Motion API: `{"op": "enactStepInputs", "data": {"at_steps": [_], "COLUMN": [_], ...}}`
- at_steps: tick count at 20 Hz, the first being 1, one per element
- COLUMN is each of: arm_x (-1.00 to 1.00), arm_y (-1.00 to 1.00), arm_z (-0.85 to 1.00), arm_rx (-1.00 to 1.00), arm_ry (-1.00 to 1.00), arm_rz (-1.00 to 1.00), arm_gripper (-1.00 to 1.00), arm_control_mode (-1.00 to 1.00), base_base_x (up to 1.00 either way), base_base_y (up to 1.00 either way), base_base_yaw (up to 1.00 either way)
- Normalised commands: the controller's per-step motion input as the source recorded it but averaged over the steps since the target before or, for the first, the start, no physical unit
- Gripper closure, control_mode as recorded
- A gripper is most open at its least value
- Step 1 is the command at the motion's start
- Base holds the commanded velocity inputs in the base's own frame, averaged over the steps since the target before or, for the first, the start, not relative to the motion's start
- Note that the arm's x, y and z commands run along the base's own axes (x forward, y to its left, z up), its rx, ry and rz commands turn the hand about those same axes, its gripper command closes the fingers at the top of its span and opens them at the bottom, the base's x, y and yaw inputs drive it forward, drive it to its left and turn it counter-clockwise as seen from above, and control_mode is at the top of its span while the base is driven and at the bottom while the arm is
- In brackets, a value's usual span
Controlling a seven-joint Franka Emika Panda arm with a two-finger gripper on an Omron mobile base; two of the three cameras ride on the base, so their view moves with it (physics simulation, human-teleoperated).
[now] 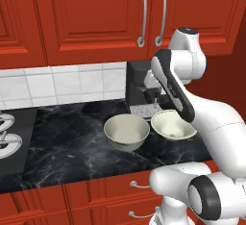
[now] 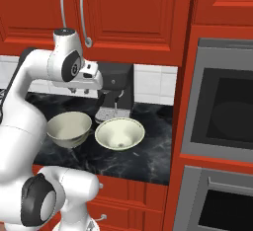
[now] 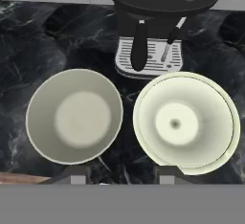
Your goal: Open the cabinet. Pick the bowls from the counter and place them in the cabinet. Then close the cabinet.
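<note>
Hand view: fingers point(image 3: 118, 174) spread, empty, above the gap between the deep bowl point(image 3: 74, 116) and the wide bowl point(image 3: 185, 122), side by side on the surface point(image 1: 62, 142). Cabinet point(image 1: 96, 17) doors are closed, so probably handles come first.

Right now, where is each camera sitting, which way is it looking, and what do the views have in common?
Left base view: behind the arm on its left, facing the closed cabinet, counter and stove; the arm rises at lower right.
Right base view: behind on the right, facing the same counter plus the oven; arm at lower left.
Hand view: looks down from above the counter; fingertips at the bottom.
Shared by all three: the deeper bowl, the shallower bowl and the coffee machine.
</note>
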Motion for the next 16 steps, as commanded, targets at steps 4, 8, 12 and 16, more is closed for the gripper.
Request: {"op": "enactStepInputs", "data": {"at_steps": [4,8,12,16], "arm_x": [-0.14,-0.47,-0.50,-0.19], "arm_y": [0.05,0.01,0.00,0.01], "arm_z": [0.00,0.02,0.38,0.51], "arm_rx": [-0.01,-0.01,-0.08,-0.05], "arm_ry": [-0.04,-0.15,-0.29,-0.23], "arm_rz": [0.00,0.00,0.00,0.00], "arm_gripper": [-1.00,-1.00,-1.00,-1.00], "arm_control_mode": [-1.00,-1.00,-1.00,-1.00], "base_base_x": [0.00,0.00,0.00,0.00], "base_base_y": [0.00,0.00,0.00,0.00], "base_base_yaw": [0.00,0.00,0.00,0.00]}}
